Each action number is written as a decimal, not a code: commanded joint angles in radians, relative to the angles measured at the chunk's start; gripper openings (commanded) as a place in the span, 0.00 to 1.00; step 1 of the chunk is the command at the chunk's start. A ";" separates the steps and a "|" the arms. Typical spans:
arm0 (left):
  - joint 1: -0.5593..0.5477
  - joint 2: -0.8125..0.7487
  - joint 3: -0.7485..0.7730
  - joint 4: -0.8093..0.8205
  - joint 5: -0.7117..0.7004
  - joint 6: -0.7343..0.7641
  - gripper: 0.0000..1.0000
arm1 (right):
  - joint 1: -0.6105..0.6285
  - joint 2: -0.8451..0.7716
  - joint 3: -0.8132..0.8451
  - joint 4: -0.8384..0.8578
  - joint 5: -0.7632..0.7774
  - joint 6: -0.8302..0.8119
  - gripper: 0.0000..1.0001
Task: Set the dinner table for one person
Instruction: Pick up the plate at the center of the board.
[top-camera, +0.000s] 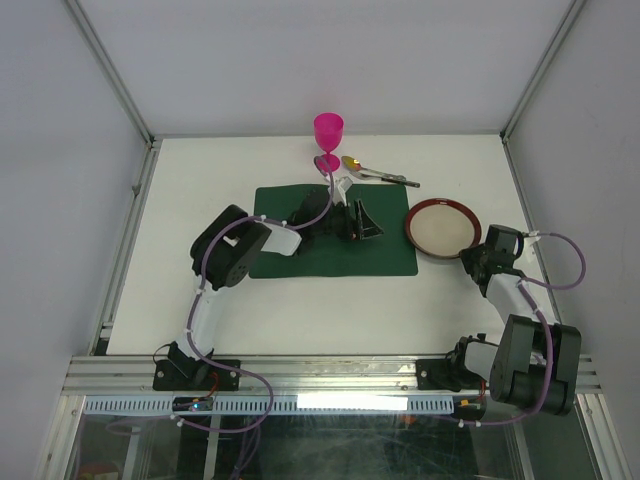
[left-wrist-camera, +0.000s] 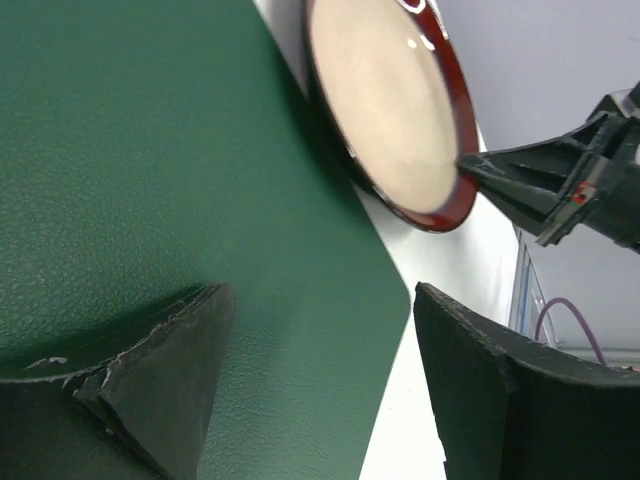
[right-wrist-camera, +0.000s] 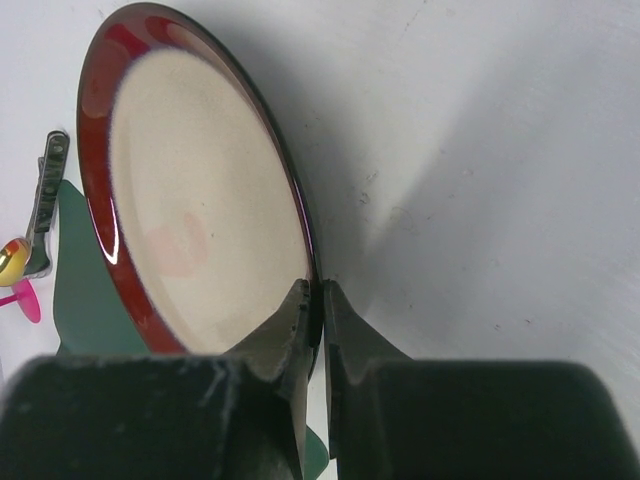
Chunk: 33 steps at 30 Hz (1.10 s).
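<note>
A red-rimmed cream plate (top-camera: 441, 228) lies on the white dinner table (top-camera: 300, 310), just right of a dark green placemat (top-camera: 330, 255). My right gripper (top-camera: 470, 256) is shut on the plate's near-right rim; in the right wrist view its fingers (right-wrist-camera: 300, 312) pinch the plate (right-wrist-camera: 200, 200). My left gripper (top-camera: 365, 222) is open and empty over the placemat's right half. In the left wrist view its fingers (left-wrist-camera: 470, 350) frame the placemat (left-wrist-camera: 150, 170), with the plate (left-wrist-camera: 385, 100) beyond. A pink goblet (top-camera: 328, 135) and a spoon (top-camera: 375, 172) are behind the placemat.
Aluminium frame rails (top-camera: 125, 240) edge the table on both sides and along the near edge. The arm bases sit at the near rail. White walls enclose the back and sides.
</note>
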 joint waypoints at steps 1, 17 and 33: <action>-0.012 0.035 -0.003 0.079 -0.017 -0.013 0.74 | -0.001 -0.035 0.018 0.079 -0.050 -0.026 0.00; -0.013 0.072 -0.021 0.124 -0.029 -0.038 0.72 | -0.001 -0.053 0.028 0.072 -0.113 -0.048 0.00; -0.013 0.097 -0.020 0.156 -0.029 -0.054 0.71 | 0.017 -0.076 0.036 0.036 -0.269 -0.060 0.00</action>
